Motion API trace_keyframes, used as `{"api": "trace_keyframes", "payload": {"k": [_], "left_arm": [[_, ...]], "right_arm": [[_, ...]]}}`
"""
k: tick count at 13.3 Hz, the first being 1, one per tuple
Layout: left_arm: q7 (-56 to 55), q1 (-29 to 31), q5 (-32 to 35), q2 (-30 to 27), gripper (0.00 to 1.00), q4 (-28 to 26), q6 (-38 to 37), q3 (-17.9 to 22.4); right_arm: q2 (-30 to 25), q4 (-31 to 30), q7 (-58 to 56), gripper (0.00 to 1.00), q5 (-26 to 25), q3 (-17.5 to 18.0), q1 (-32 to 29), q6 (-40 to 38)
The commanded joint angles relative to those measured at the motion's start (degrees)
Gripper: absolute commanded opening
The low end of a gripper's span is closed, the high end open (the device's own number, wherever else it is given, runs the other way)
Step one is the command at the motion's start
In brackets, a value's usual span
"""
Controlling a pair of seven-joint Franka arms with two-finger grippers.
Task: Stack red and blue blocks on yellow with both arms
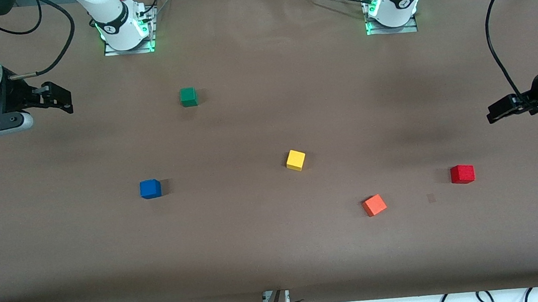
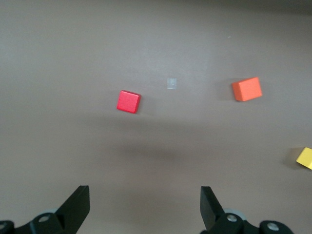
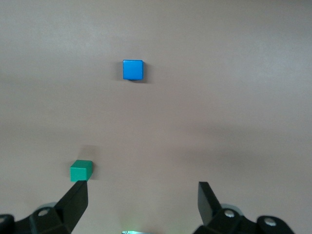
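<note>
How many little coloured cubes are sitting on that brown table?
5, all apart. Green cube lies farthest from the front camera; blue cube toward the right arm's end; yellow cube mid-table; orange cube nearest; red cube toward the left arm's end.

Red block (image 1: pixel 462 173), blue block (image 1: pixel 150 188), yellow cube (image 1: pixel 295 160), apart.

The yellow cube (image 2: pixel 305 158) is cut off by the left wrist view's edge.
</note>
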Motion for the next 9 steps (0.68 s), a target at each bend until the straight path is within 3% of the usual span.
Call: {"api": "trace_keyframes", "payload": {"k": [1,4,6,9], "left_arm": [[2.7,2.1,0.4,4.7,1.00,2.2,2.9,0.0],[9.9,3.6,0.9,13.3,1.00,2.1,11.3,0.1],[15.6,4.9,1.1,19.1,1.00,1.8,19.4,0.1],[20.1,5.4,1.1,25.3,1.00,1.0,27.3,0.1]], "right_arm": [[-0.2,0.9,-0.3,1.00,0.1,0.1,-0.1,-0.9],[0.0,0.2,1.0,1.00,0.5,0.1,-0.1,-1.0],[4.2,-0.9,1.3,1.00,0.7,0.2,0.1,-0.4],[12.3,-3.7,2.7,1.00,2.6,0.2,0.1,10.1]]}}
